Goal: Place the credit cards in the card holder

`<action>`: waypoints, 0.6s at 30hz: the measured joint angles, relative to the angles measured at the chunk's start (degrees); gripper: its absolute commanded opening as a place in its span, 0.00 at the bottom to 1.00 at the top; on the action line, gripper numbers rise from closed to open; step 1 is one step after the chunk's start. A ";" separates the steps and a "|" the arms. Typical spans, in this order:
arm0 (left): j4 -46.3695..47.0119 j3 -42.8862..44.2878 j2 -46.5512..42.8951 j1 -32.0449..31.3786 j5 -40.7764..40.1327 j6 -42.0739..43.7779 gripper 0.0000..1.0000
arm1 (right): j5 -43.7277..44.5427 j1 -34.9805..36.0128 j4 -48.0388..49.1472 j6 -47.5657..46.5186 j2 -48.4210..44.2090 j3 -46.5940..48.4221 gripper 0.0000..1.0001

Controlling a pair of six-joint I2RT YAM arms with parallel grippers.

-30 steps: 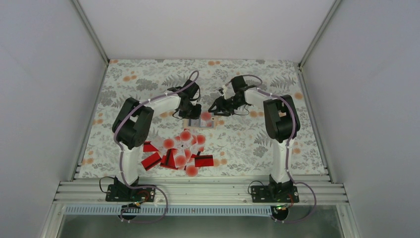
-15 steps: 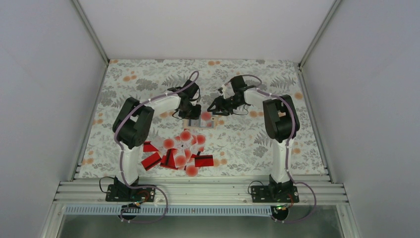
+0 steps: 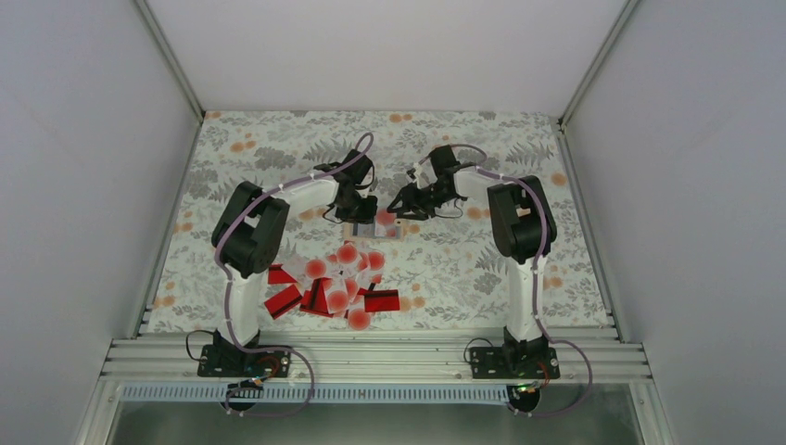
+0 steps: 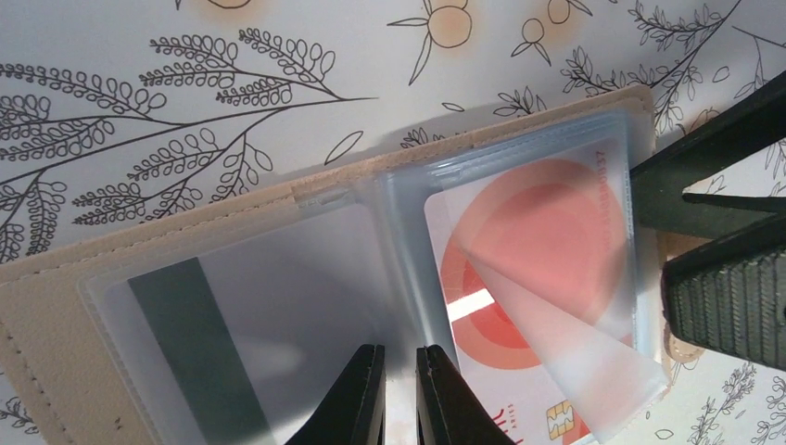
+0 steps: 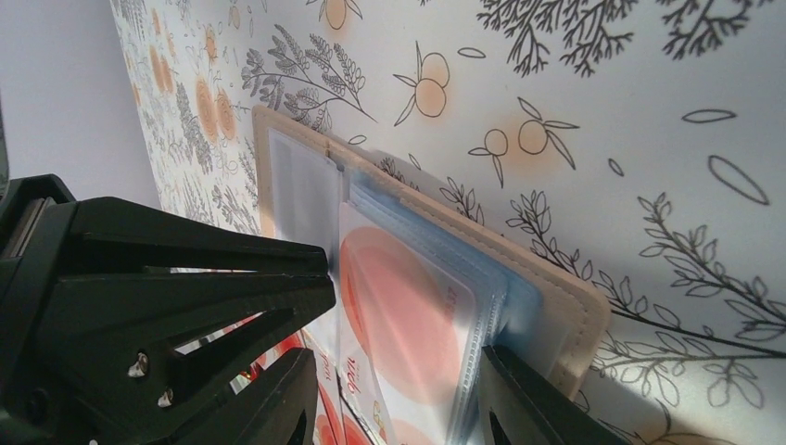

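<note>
The left tool (image 4: 399, 360) (pressed together) overhangs the card holder (image 4: 46, 297); right tool (image 5: 403, 320), spread, straddles its edge.

One open card holder (image 3: 371, 228), roughly a dozen loose credit cards (image 3: 331, 287), two robot arms (image 3: 248, 234).

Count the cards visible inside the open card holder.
2. A dark-striped card sits in the left sleeve; a red-dot card lies among the right sleeves of the card holder. Stacked sleeves may hide more.
</note>
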 measured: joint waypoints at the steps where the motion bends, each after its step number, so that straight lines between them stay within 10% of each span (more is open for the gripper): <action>1: 0.00 0.00 0.02 0.00 0.02 0.04 0.11 | -0.09 0.00 0.15 0.04 0.00 -0.07 0.45; 18: -0.24 0.92 0.85 0.00 0.81 1.36 0.11 | -2.51 0.52 2.01 2.19 0.00 -0.68 0.45</action>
